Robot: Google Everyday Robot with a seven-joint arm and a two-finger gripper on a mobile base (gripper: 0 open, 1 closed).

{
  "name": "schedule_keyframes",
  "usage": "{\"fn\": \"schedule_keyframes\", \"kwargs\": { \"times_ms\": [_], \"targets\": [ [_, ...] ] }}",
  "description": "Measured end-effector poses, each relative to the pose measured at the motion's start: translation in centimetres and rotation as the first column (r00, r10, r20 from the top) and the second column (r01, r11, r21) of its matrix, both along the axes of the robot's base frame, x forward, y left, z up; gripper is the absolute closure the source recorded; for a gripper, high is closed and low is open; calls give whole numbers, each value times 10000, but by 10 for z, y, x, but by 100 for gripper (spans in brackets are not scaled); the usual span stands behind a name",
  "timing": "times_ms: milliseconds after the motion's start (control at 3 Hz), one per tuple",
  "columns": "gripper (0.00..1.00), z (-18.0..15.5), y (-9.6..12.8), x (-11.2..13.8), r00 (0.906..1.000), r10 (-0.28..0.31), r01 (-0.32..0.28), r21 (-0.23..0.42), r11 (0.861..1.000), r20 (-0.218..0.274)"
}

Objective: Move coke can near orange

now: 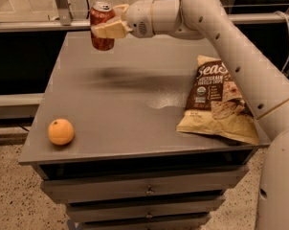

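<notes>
Above the far-left part of the grey cabinet top [135, 110], the coke can [100, 16] is held upright in mid-air by the gripper [105, 29]. The cream fingers [111, 29] are closed round the can's mid-section, w/ the silver top & pull tab seen above them. No contact w/ the surface is made by the can; a dark shadow [113, 74] is cast on the top below it. The white arm [221, 37] is stretched in from the right. The orange [61, 132] is found near the front-left corner, well apart from the can. A brown & tan chip bag [216, 104] is stood up by the right edge. Drawers [147, 190] are seen under the top.
</notes>
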State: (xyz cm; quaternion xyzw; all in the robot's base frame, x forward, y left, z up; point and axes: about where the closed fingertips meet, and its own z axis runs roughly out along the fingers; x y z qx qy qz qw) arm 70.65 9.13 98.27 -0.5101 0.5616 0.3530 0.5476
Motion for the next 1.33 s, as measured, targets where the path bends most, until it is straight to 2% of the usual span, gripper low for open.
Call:
{"fn": "schedule_keyframes", "kwargs": {
  "times_ms": [333,667,1000,1333],
  "targets": [
    [100,-6,8,-5,9983,532,-536,-169,9984,-252],
    [100,-18,15,-43,9857,1549,-1594,-678,9849,-665],
    [100,-41,20,-90,9578,2596,-2733,-1103,9556,-1236],
    [100,-60,21,-124,9312,3284,-3502,-1390,9263,-1579]
  ]
}}
